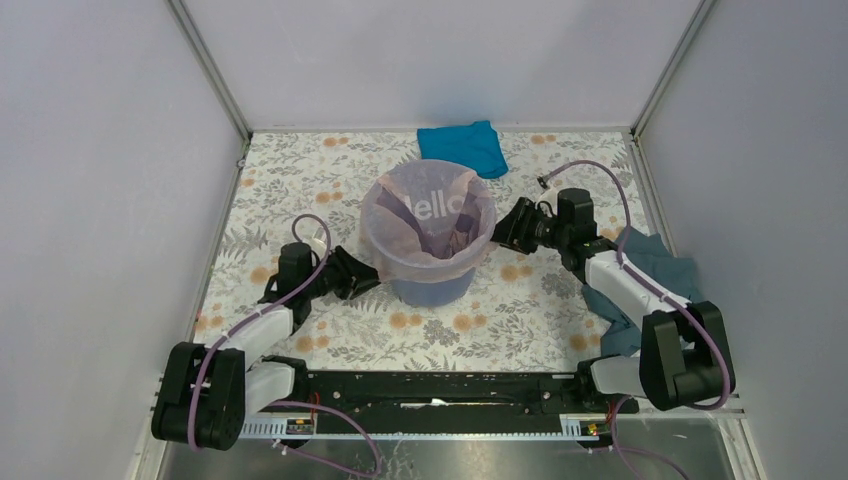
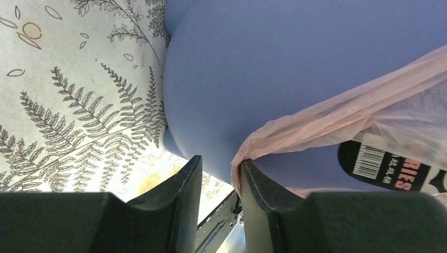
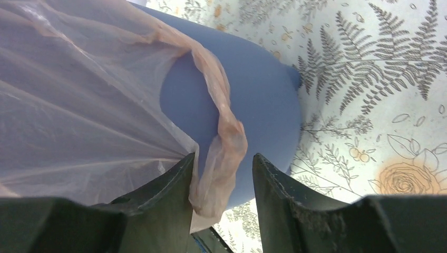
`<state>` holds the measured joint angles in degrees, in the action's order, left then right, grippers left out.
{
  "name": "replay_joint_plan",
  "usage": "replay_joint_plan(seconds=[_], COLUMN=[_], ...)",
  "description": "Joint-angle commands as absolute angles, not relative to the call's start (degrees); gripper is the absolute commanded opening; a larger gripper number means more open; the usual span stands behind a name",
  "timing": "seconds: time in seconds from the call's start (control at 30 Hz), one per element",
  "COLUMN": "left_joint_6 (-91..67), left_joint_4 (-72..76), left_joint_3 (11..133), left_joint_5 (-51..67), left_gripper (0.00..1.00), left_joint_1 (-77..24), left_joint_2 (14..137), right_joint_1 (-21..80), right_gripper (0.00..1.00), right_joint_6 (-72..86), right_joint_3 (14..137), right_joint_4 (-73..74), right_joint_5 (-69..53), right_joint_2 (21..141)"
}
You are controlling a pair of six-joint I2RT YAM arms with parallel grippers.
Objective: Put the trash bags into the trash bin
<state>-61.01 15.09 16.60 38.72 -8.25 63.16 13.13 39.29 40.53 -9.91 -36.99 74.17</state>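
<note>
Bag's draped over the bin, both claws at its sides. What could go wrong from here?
1. The right claw is open with a strand of the trash bag hanging between its fingers; backing away could snag it and pull the film off the rim.
2. The left claw is open near the bin wall, bag hem touching one finger; a nudge might shove or tip the bin.

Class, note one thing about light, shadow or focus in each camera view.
Top external: soft, even light, no hard shadows around the round lavender-blue plastic bucket. Left wrist: fern-print table cover sharp. Right wrist: light passes through the thin translucent pale-pink plastic bag.
</note>
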Motion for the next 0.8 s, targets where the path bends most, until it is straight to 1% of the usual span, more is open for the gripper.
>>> replay_joint_plan(seconds=[0.0,0.17,0.27,0.33,0.47,0.57,0.6,0.67,0.77], left_joint_6=[-60.6,-60.8,-59.3,-57.7,-53.5,-50.3,-49.7,-49.0,-45.1], left_joint_4=[17.4,15.3,9.1,2.2,-16.4,-32.0,-36.0,-41.5,-42.5], left_joint_3=[15.0,14.2,15.4,17.6,25.9,33.6,36.1,41.2,48.4], left_joint_5=[36.5,36.0,34.2,31.9,24.5,16.6,13.6,8.2,6.7], left_gripper=[0.35,0.34,0.36,0.43,0.79,0.96,0.98,0.99,0.99], left_joint_1=[-8.8,-9.3,-9.3,-9.3,-9.1,-8.6,-8.6,-8.6,-8.6], left_joint_2=[63.4,61.5,57.1,52.8,45.4,41.6,40.5,38.2,35.8], right_joint_1=[14.0,14.0,14.0,14.0,13.9,14.0,14.0,13.9,14.0], right_gripper=[0.51,0.64,0.72,0.77,0.89,0.96,0.98,1.0,1.0], right_joint_6=[35.0,30.4,26.9,24.7,21.0,19.3,19.0,18.7,18.7], right_joint_3=[40.8,41.8,44.6,46.6,50.3,52.0,52.3,52.6,52.5], right_joint_4=[-11.1,-4.8,1.8,6.6,14.7,18.9,19.6,20.4,20.3], right_joint_5=[-35.4,-29.3,-24.7,-21.0,-12.8,-8.6,-8.1,-7.9,-10.6], right_joint_2=[75.7,74.1,71.1,68.8,64.5,61.4,60.6,59.4,58.1])
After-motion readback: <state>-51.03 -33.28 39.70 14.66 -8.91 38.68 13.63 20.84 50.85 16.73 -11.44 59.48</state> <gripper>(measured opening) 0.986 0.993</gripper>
